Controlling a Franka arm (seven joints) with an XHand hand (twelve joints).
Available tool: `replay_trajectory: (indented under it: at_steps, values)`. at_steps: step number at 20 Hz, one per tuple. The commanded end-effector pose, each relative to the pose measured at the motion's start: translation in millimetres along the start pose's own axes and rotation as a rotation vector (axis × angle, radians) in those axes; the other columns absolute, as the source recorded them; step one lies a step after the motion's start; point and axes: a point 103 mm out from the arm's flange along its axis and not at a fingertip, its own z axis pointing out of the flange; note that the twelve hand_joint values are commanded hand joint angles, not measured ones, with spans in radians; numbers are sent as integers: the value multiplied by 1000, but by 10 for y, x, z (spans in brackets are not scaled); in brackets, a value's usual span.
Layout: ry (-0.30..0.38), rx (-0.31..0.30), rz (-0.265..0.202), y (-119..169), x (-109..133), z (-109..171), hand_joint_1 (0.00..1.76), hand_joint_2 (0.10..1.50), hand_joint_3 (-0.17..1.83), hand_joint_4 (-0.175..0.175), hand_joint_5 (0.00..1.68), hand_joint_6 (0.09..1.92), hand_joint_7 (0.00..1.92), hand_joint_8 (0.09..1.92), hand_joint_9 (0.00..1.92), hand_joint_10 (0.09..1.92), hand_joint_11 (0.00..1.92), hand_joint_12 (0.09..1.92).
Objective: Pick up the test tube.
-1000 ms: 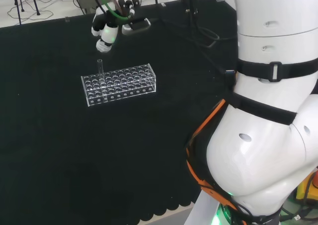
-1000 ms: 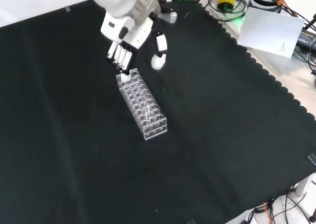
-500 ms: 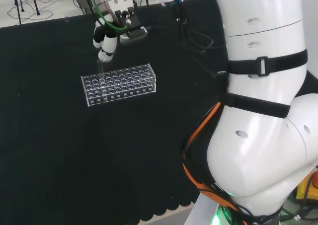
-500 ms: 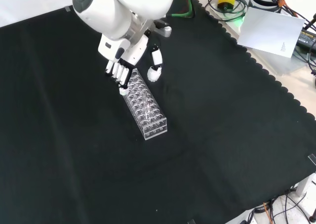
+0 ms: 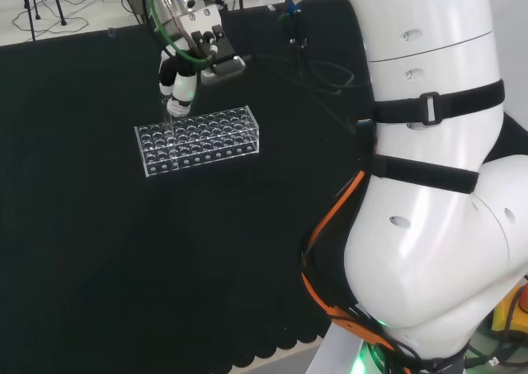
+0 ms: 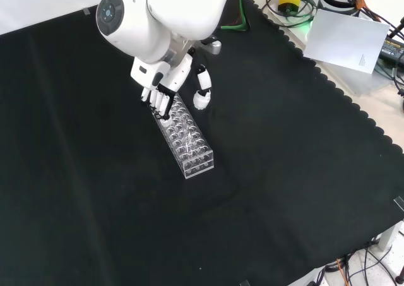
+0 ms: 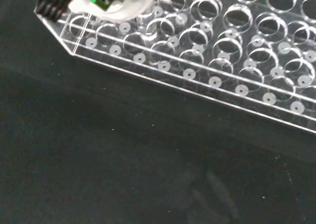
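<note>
The hand hung over the far-left end of the clear rack in the head view, fingers reaching down towards the upright test tube there; whether they gripped it could not be told.

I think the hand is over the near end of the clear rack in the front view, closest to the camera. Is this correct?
Not quite. The front view shows the hand over the far end of the clear rack, away from the camera.

The rack is clear, glossy plastic with smooth drilled holes. It stands on the desk's matt black cloth, finely woven. The robot hand has smooth, shiny white shells.
</note>
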Motion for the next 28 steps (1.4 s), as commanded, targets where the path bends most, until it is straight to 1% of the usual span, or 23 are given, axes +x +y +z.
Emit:
replay_trajectory:
  at_steps: [1,9,12,13,17,21,25,28]
  values:
    - [4,6,-15,43,87,31,937,640,687,-147,389,716,577,934,474,939,207,1487]
    - [-17,21,-25,167,183,25,951,637,695,-160,434,806,657,939,522,929,223,1482]
    - [-16,17,-25,197,196,23,964,633,705,-169,453,840,701,935,547,921,235,1479]
    - [-9,8,-27,178,166,30,970,629,712,-172,461,853,723,932,559,915,241,1476]
    - [-6,-1,-8,206,156,21,1001,611,743,-175,521,900,815,922,637,887,295,1457]
    - [-3,-9,14,251,151,17,1037,597,769,-175,631,927,928,894,765,830,397,1421]
    - [38,-10,31,277,143,0,1055,591,777,-175,709,935,1025,870,905,784,489,1394]
    - [51,-16,34,306,165,-33,1060,586,778,-175,721,935,1047,867,946,780,506,1391]
